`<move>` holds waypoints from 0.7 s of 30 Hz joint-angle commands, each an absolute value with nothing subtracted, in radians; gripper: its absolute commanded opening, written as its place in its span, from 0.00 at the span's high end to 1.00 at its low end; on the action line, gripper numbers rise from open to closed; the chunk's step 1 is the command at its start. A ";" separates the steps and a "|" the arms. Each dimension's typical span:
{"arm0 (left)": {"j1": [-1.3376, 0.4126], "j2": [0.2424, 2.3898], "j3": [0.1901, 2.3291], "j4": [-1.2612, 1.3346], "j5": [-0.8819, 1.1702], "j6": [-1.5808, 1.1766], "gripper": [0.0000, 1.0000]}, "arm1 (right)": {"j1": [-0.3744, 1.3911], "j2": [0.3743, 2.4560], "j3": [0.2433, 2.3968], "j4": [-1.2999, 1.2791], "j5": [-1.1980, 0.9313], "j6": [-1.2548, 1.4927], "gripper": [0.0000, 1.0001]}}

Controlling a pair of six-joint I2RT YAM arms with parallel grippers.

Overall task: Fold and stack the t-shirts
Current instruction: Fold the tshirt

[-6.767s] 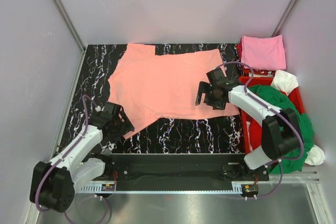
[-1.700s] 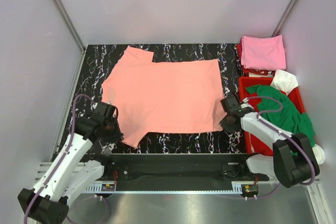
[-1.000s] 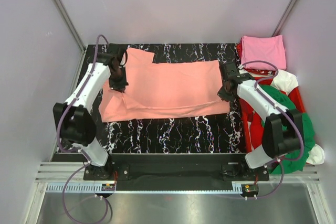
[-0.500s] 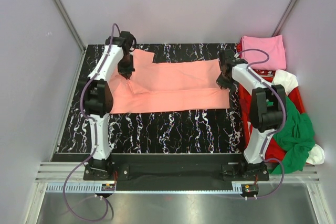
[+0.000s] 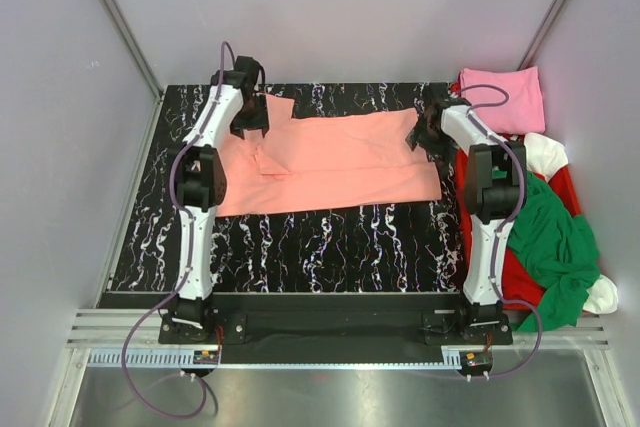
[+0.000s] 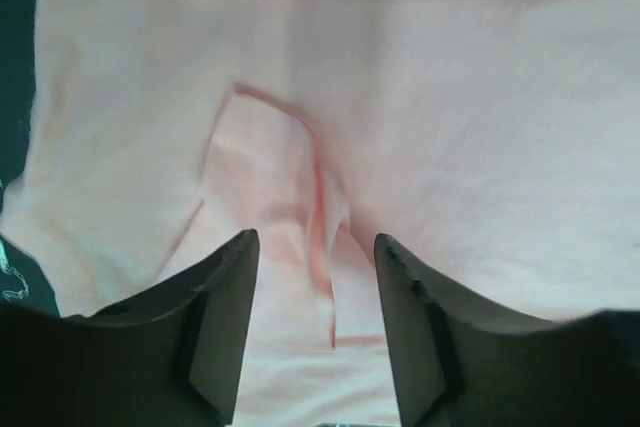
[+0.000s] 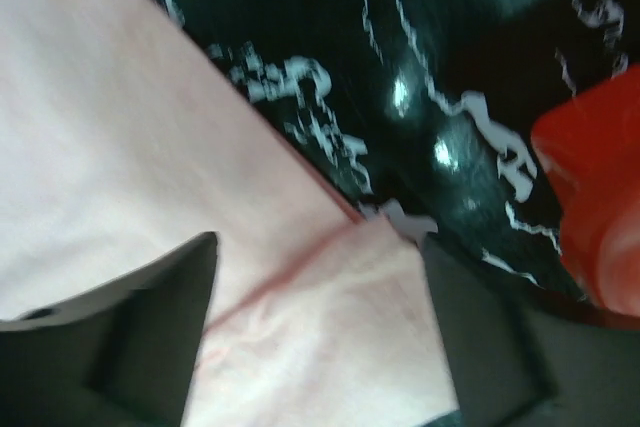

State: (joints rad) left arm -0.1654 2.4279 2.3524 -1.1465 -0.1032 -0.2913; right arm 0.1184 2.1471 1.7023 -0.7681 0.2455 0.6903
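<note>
- A black marbled table (image 5: 330, 247) is filling the floor of a grey-walled booth, with both arms reaching out to its far edge.
- The salmon-orange t-shirt (image 5: 340, 162) is lying across the far half of the table. Seconds ago it was spread flat and open, covering far more of the surface.
- The arms have been carrying its near edge up and over to about the middle of the shirt. The first lengthwise fold therefore looks laid, and the cloth is now sitting partly doubled.
- The left hand (image 5: 254, 133) is hanging over the shirt's far left corner, fingers spread wide with a loose crease lying between them, gripping nothing.
- The right hand (image 5: 420, 140) is hovering at the far right corner, its jaws likewise wide apart over the hem corner.
- The shirt's long axis is running left to right as a narrow band. Its sleeve end is pointing left and its straight hem right.
- A folded pink t-shirt (image 5: 500, 99) is waiting at the far right, where the stack is probably going, with a green t-shirt (image 5: 550, 237) heaped nearer.
</note>
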 commanded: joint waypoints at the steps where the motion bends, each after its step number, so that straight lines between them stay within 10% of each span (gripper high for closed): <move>1: -0.155 2.357 2.435 -1.046 -0.080 -0.337 0.37 | 0.100 2.178 1.863 -0.870 0.284 0.631 0.00; 6: -0.152 2.050 2.199 -0.954 -0.140 -0.318 0.18 | 0.113 2.018 1.867 -0.870 0.247 0.630 0.00; 12: -0.140 1.814 1.839 -0.967 -0.160 -0.350 0.27 | 0.411 1.904 1.792 -0.697 0.074 0.546 0.07; 16: -0.117 1.666 1.423 -0.841 -0.095 -0.412 0.44 | 0.570 2.032 1.902 -0.629 -0.170 0.535 0.41; 21: -0.066 1.602 1.165 -0.718 -0.008 -0.498 0.57 | 0.682 2.262 2.152 -0.557 -0.483 0.502 0.61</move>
State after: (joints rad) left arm -0.0879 1.6161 1.2587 -0.8242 -0.0753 -0.4240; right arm 0.6788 2.1490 2.0510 -0.6159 -0.2310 0.5426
